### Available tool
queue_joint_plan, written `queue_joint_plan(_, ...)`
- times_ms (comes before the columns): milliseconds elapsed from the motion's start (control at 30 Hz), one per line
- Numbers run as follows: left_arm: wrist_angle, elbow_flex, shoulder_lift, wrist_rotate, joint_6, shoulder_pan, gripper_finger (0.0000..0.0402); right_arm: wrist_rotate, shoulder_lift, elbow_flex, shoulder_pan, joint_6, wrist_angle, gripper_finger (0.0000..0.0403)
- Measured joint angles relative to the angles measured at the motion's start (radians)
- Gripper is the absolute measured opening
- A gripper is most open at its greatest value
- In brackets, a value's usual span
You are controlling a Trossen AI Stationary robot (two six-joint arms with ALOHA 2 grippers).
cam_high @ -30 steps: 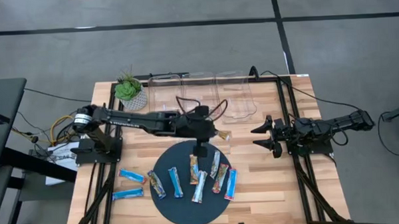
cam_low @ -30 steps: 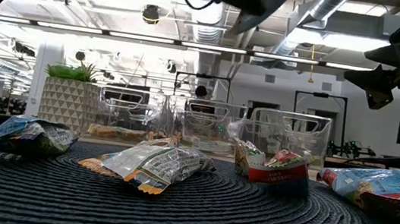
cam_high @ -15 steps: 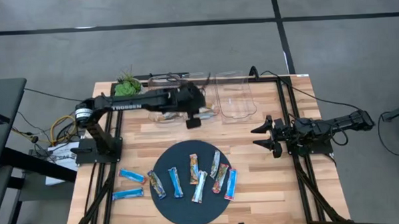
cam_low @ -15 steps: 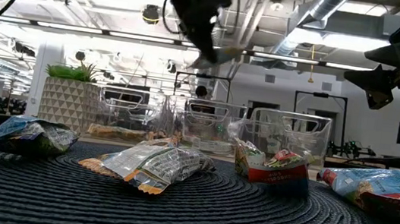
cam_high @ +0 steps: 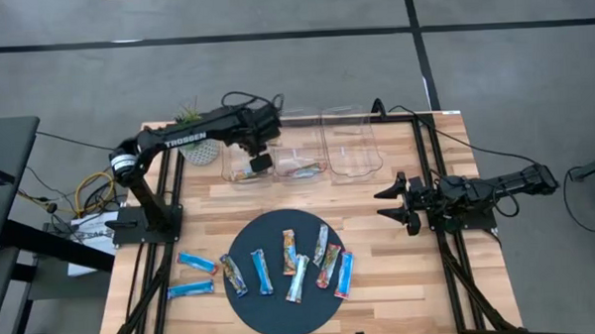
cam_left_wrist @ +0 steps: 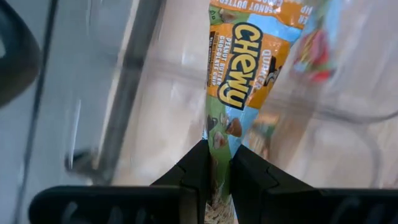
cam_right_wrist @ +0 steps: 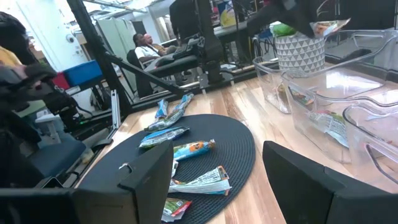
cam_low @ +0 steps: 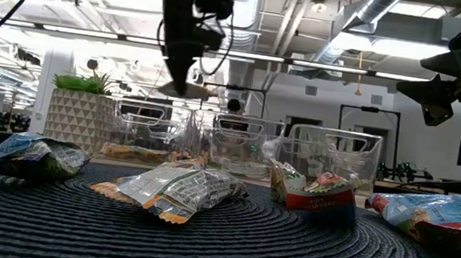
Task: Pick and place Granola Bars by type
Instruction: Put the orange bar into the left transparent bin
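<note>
Your left gripper [cam_left_wrist: 217, 163] pinches a Chewy bar [cam_left_wrist: 241, 81] over the left bin [cam_high: 239, 149]; right gripper [cam_high: 396, 202] waits wide open. Few binned, about nine bars [cam_high: 291, 261] left.

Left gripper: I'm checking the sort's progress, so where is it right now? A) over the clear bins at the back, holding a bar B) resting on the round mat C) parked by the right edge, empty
A: the left gripper pinches an orange Chewy bar above the leftmost clear bin.
</note>
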State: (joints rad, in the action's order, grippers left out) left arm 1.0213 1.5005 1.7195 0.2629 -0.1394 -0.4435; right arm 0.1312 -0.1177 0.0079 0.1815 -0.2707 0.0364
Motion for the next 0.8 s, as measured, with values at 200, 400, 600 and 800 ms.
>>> queue_joint_plan(200,0.103,0.0,0.0,-0.083,0.073,-0.064,0.0045,0.0,0.0,0.0,0.0,0.0,0.0,0.0244)
queue_joint_plan(400,0.113,0.0,0.0,-0.094,0.076,-0.083,0.0045,0.0,0.0,0.0,0.0,0.0,0.0,0.0244)
queue_joint_plan(600,0.128,0.0,0.0,-0.096,0.075,-0.102,0.0045,0.0,0.0,0.0,0.0,0.0,0.0,0.0244)
queue_joint_plan(800,0.139,-0.003,0.022,-0.097,0.075,-0.12,0.0045,0.0,0.0,0.0,0.0,0.0,0.0,0.0244)
